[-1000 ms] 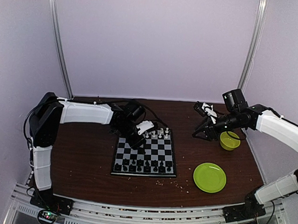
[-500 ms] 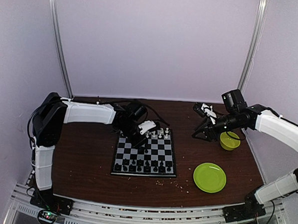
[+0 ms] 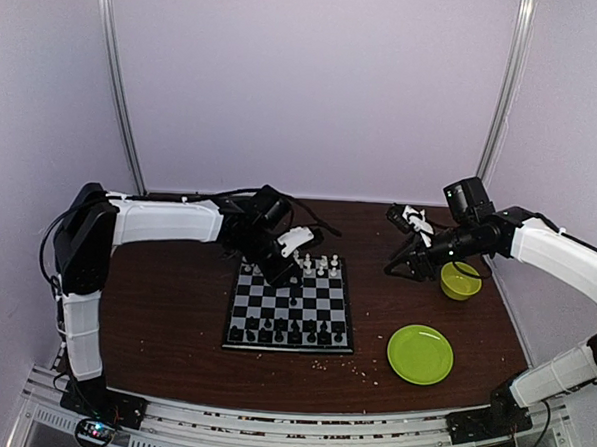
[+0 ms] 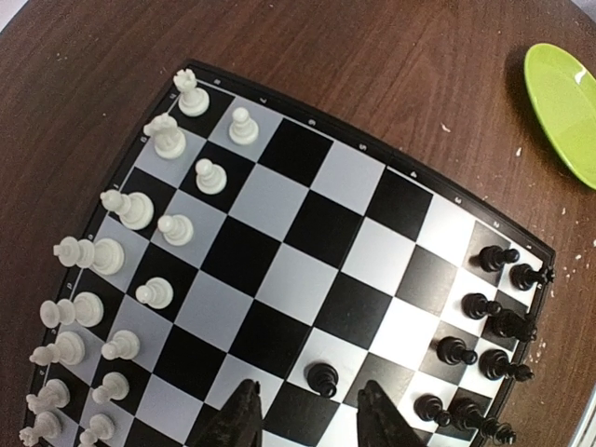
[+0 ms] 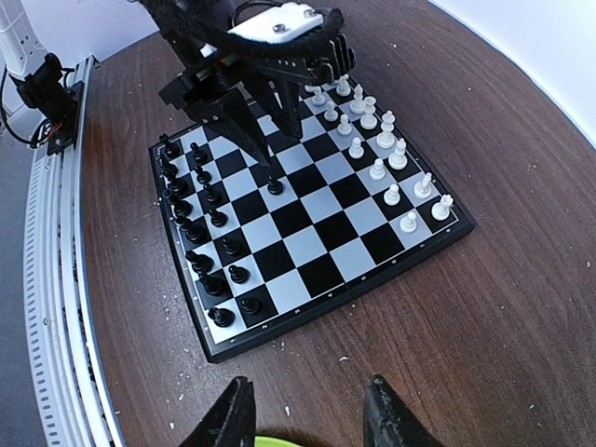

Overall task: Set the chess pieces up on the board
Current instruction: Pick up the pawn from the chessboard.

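Note:
The board point(image 3: 274, 309) lies in the middle of the table. White chess pieces point(image 3: 318, 267) stand along its far edge and black chess pieces point(image 3: 283, 334) along its near edge. In the left wrist view the white pieces point(image 4: 112, 256) fill two ranks at the left and the black ones point(image 4: 484, 349) stand at the right. A lone black pawn point(image 4: 323, 377) stands further in. My left gripper point(image 4: 312, 419) is open above the board, with the pawn just ahead of the gap. My right gripper point(image 5: 309, 414) is open and empty over bare table right of the board point(image 5: 307, 233).
A round green plate point(image 3: 420, 353) lies at the near right and shows in the left wrist view point(image 4: 563, 88). A yellow-green bowl point(image 3: 460, 281) stands under the right arm. Pale crumbs point(image 3: 351, 364) lie along the board's near edge.
My left gripper has drawn back a little toward the far left of the board and its arm has risen. The right arm has barely moved.

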Controlling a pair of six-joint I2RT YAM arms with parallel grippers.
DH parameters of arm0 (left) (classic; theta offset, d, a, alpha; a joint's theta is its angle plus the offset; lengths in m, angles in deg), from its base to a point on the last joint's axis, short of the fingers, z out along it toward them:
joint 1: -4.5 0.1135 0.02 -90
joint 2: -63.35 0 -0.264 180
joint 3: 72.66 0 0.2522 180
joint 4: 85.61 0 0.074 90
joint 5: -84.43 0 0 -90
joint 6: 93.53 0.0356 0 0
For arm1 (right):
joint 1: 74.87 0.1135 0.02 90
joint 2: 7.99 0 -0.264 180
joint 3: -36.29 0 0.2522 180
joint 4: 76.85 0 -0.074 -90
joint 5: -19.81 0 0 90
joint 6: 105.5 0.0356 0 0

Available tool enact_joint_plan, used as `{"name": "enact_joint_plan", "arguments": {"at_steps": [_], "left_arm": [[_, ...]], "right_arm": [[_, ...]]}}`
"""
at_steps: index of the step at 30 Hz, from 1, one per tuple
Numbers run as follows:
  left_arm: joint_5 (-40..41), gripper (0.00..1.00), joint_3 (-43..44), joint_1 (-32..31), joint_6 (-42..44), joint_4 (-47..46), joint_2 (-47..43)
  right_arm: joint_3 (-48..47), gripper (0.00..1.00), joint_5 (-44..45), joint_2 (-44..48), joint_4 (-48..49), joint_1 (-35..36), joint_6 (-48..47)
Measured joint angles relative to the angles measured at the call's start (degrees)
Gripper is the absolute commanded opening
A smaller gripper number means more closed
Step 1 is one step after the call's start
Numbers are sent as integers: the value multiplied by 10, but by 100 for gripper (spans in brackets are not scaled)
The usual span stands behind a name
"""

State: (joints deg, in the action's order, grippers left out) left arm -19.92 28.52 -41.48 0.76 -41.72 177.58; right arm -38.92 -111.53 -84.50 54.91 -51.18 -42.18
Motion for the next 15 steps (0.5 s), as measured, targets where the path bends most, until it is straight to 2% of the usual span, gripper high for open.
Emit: {"name": "enact_joint_plan", "arguments": {"at_steps": [7,15], "left_arm": [[-3,35,0,-4,0,0,28],[-4,28,3,-5,1,4,56]], "right_arm": [[-1,40,0,-1,-1,0,0],[-1,40,0,-4,-5,0,-2]]}}
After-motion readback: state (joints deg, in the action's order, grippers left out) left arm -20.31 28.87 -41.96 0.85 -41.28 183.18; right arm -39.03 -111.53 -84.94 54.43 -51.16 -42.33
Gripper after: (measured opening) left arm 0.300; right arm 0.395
